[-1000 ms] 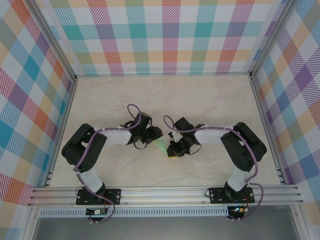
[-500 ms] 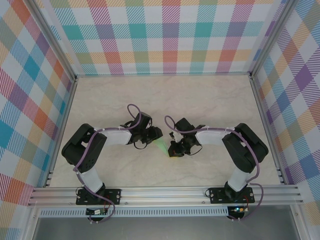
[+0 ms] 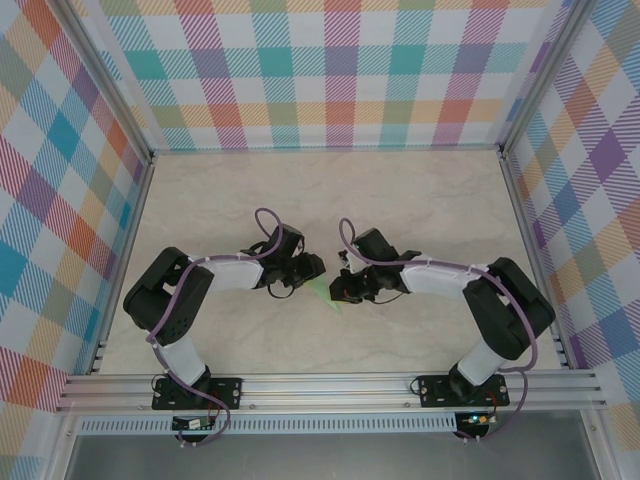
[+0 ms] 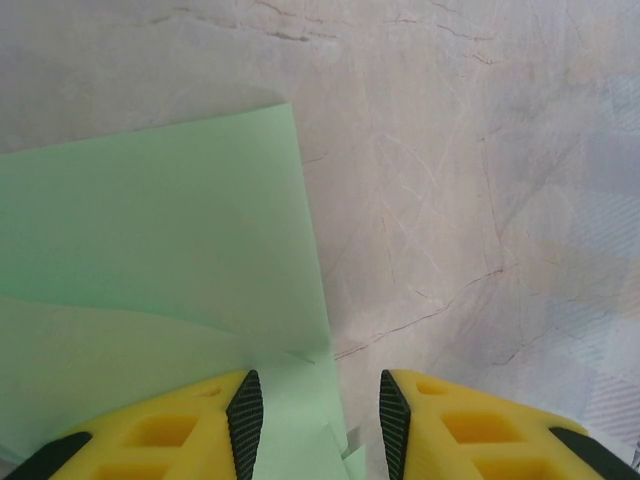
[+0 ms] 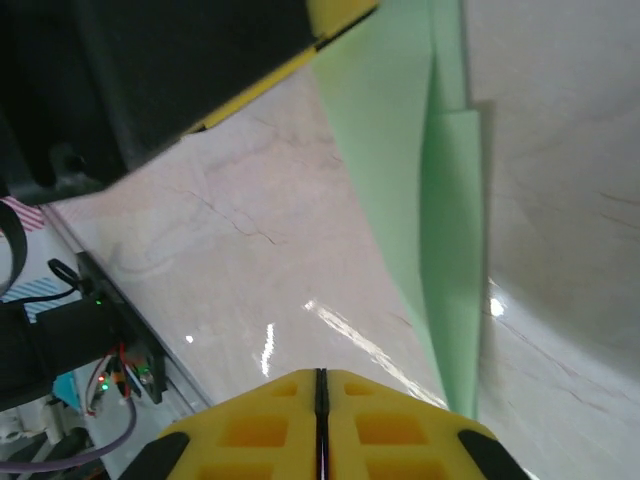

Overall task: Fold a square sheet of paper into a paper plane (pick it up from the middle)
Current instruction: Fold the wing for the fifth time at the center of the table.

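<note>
On the marbled surface (image 4: 480,150), the part-folded paper (image 4: 150,220) is overhung by the spread left hand (image 4: 320,400) and flanked on its right by the pressed-together right hand (image 5: 320,395).

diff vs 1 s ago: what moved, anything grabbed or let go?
The right arm swung, its elbow going out toward the near right. The right gripper edged away from the bases, uncovering more of the green paper. Its fingers are shut with nothing between them. No visible grab or release. Unchanged: the left gripper, fingers apart at the paper's edge, and the paper's place on the table.
</note>
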You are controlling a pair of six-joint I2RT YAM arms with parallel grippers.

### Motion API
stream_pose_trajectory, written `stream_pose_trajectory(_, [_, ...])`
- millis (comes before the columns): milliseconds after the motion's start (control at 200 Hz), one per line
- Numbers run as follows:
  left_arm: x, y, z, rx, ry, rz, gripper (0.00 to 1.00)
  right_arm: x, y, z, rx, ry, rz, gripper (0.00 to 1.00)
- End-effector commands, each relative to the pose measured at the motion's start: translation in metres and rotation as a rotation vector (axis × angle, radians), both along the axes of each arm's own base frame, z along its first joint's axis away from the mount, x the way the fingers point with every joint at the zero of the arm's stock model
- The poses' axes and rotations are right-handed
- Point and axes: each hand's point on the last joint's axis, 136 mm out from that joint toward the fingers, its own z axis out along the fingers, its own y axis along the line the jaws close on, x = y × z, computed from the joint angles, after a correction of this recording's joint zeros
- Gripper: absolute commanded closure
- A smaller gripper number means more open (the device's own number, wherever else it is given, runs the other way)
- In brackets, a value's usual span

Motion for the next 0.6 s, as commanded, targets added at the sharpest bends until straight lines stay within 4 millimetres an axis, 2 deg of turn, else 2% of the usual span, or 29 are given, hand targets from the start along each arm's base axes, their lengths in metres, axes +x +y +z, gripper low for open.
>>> stream_pose_trajectory(0, [-0.009,0.012,-0.022,0.074,0.061,0.004,0.61,0.01,0.03,0.012,0.107,0.021,0.024,0.93])
stream_pose_trajectory(230, [-0.008,0.011,-0.02,0.071,0.058,0.002,0.61,0.022,0.039,-0.008,0.082,0.055,-0.005,0.94])
stream_pose_trajectory(595, [-0.008,0.01,-0.019,0.068,0.052,-0.007,0.61,0.013,0.002,-0.056,-0.119,0.102,-0.052,0.95])
